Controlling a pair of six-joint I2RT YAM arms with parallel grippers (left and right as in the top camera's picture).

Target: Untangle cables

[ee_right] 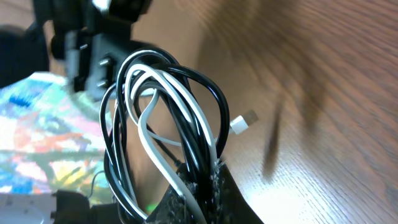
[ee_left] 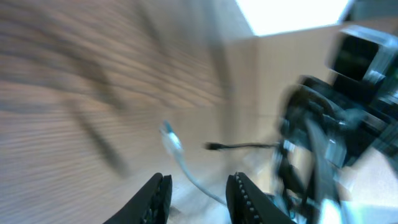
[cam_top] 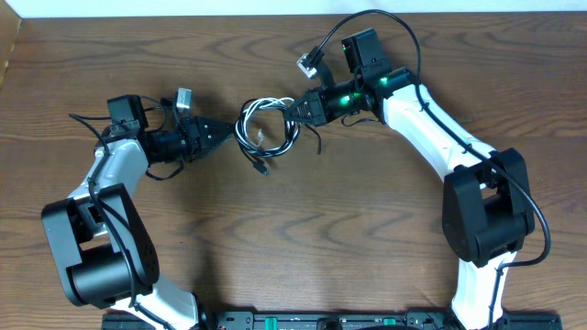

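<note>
Gripping: the right claw (cam_top: 295, 108) is clamped on the right side of the cables (cam_top: 268, 128).
Cables: black and white loops in one coil, over mid-worktop (cam_top: 321, 238), between the two claws; a black end trails toward the near side.
Left claw (cam_top: 223, 134): just left of the coil, fingers (ee_left: 155, 198) apart, holding nothing.
White plug (ee_left: 169, 138): hanging in the air just ahead of the left claw.
</note>
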